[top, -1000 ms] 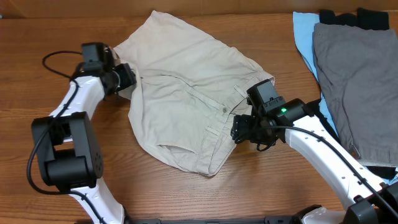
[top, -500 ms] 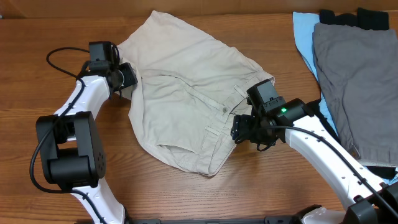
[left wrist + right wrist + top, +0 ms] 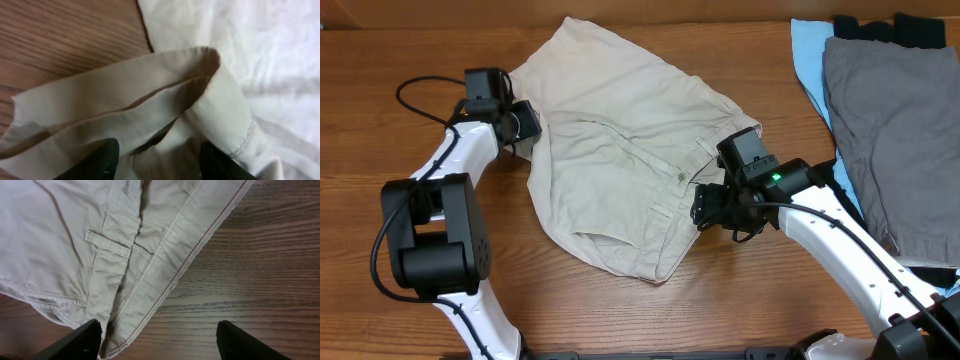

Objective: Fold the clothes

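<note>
Brown wood-grain table point(image 3: 620, 320) fills the overhead view, with the beige shorts point(image 3: 620, 140) spread loosely across its middle. The waistband end faces the right arm and the leg ends point toward the far edge and the left arm. The cloth is rumpled, and a small button point(image 3: 682, 176) shows near the fly.

At the shorts' left edge, the left gripper point(image 3: 525, 124) is closing on a raised fold of the hem. From the left wrist, the doubled beige edge stands up off the wood and runs down between the two dark fingers point(image 3: 106, 159), which sit close on either side of it.

The right gripper point(image 3: 704, 208) sits at the waistband side, just beside the cloth, with its jaws released and spread wide. From the right wrist, one fingertip point(image 3: 85, 339) is at the waistband's edge and the other is over bare wood. Between them lie a belt loop point(image 3: 107, 245) and a thin red stitch line point(image 3: 200, 240) along the turned-out band. Nothing is held there.

Well apart, at the table's far right, grey shorts point(image 3: 890, 130) lie on top of a light blue garment point(image 3: 808, 55), with a black garment point(image 3: 895, 27) at their far end. A black cable point(image 3: 415, 92) loops behind the left arm.
</note>
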Robot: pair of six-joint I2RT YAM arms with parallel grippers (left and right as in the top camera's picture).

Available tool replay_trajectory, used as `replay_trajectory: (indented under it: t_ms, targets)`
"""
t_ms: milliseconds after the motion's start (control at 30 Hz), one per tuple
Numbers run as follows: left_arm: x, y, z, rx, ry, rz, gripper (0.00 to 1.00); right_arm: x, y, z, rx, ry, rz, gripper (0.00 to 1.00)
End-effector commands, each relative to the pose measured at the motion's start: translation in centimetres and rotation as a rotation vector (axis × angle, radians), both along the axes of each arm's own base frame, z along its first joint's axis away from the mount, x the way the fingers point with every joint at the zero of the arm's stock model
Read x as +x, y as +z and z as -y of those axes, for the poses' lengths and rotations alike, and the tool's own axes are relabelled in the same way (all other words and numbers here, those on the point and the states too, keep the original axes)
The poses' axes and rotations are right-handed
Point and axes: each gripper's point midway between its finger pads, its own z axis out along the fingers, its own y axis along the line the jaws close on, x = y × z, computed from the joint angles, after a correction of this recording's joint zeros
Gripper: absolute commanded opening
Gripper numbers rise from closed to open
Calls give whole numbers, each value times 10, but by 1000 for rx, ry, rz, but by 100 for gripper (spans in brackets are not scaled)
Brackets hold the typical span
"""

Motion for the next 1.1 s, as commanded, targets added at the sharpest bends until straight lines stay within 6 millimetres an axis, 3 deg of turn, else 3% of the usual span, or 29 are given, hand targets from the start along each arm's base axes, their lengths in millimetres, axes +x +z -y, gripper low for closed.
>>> replay_trajectory:
  t_ms: [0,200,700,933,1067]
  targets:
    - [5,-4,-2,9,-3,-1,54,1,-1,1,-11,4,9,77]
    - [5,-4,-2,9,-3,-3,42,4,0,-1,-5,4,22,77]
    - [1,-10,10,19,-24,-28,28,4,0,-1,-4,4,22,77]
    - [0,-12,9,20,-21,-38,4,4,0,-1,-4,5,22,77]
    - [-3,-14,9,19,-21,-48,4,4,0,-1,-5,5,21,77]
